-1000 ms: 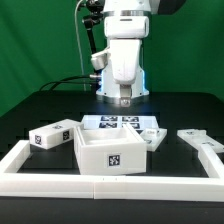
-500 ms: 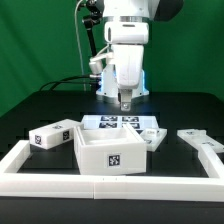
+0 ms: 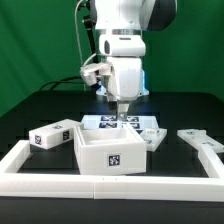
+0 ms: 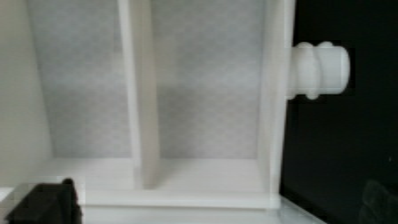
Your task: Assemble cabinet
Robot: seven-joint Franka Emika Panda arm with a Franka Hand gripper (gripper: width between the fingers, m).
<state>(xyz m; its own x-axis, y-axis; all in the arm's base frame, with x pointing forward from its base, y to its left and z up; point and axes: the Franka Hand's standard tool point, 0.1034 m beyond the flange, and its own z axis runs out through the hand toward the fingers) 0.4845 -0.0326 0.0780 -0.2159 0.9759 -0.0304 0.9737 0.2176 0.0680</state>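
The cabinet (image 3: 110,150) is a large white open box with a tag on its front, standing at the front middle of the table. In the wrist view I look down into it: white panels, an inner divider (image 4: 139,100) and a round white knob (image 4: 320,70) on its outer side. My gripper (image 3: 120,112) hangs just above the box's back edge, over the marker board (image 3: 122,124). It is open and empty. One black finger (image 4: 50,205) shows at the wrist view's edge, and the gripper's middle (image 4: 210,208) is over the box's wall.
A small tagged white block (image 3: 50,135) lies at the exterior view's left of the box. A flat white part (image 3: 200,140) lies at the right. Another small white piece (image 3: 153,136) sits by the box's right back corner. Low white border rails (image 3: 20,165) frame the front and sides.
The arm has come down and moved slightly toward the exterior view's left, bringing the gripper from well above the table to just above the cabinet's back edge.
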